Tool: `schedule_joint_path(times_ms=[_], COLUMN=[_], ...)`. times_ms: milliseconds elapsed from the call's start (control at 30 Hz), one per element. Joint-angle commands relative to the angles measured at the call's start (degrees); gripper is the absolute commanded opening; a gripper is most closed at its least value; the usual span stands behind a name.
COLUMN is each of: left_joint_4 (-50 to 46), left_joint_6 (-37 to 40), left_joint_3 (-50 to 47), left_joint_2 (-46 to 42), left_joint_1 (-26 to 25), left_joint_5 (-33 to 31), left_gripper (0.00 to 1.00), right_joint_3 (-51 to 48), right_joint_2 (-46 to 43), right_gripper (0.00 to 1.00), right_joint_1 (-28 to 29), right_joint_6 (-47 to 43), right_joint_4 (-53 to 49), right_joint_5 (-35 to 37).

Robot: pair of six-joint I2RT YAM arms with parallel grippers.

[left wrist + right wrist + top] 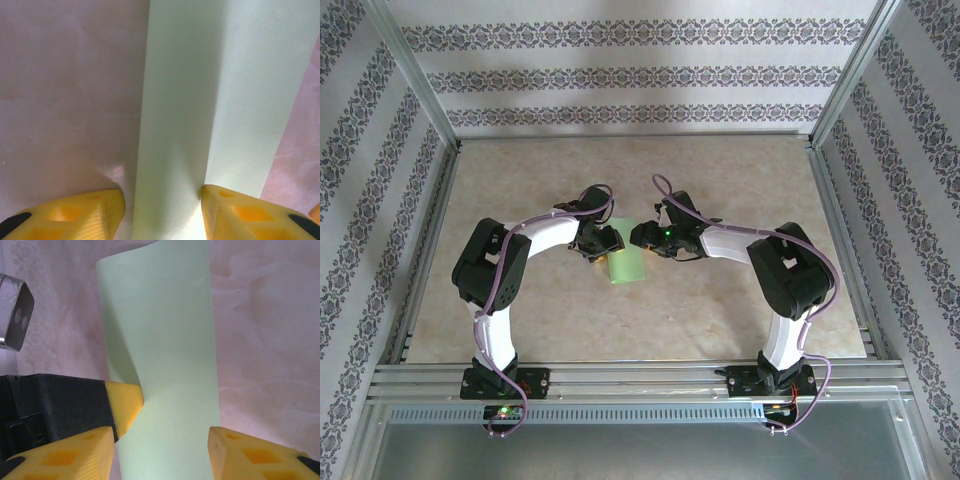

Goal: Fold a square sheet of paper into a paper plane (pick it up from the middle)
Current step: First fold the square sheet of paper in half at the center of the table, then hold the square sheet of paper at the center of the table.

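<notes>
Paper under inspection: the square sheet of paper (625, 268) lies doubled over into a long pale-green strip on the table (740, 310), directly between the two sets of fingertips. Its long axis runs straight out ahead of the left gripper (162, 196), passing between that gripper's fingers, and likewise straight out ahead of the right gripper (160, 434). Seen from overhead, it runs from the gap between the grippers back toward the arm bases. No nose is formed, so it points nowhere definite. The end farthest from the right fingers curls up and over rather than lying flat. Left fingers (75, 217) stand half spread: one sits just beside a long edge with bare table showing between, the other overlaps the opposite edge, so no pinch is judged there. Right fingers (250, 455) stand apart, hugging both long edges; whether they press the sheet cannot be told. One left fingertip (125, 402) touches the sheet just ahead of a right finger. Risks, as judged: the fold is a soft bow, not a pressed crease, and may spring open if either gripper withdraws. Fingers closing across the width would buckle the thin paper. Uneven pressure would skew the strip and set the centre crease off line. The crowded fingertips may collide.
</notes>
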Motion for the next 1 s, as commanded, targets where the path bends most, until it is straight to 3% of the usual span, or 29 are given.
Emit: schedule_joint_path(times_ms=[0,967], left_joint_4=[-3.4,-3.4], left_joint_6=[1.8,2.1], left_joint_3=[-4.2,-4.3], left_joint_2=[9.3,11.5], left_joint_1=[-1.3,-1.6], left_joint_5=[-2.5,-2.6], left_gripper=[0.50,0.50], right_joint_3=[2.2,7.4], right_joint_2=[1.4,8.1], right_gripper=[0.50,0.23], right_joint_1=[0.7,2.1], right_joint_6=[-0.3,-2.2], right_joint_4=[-1.4,-7.0], right_joint_5=[-1.1,-1.3])
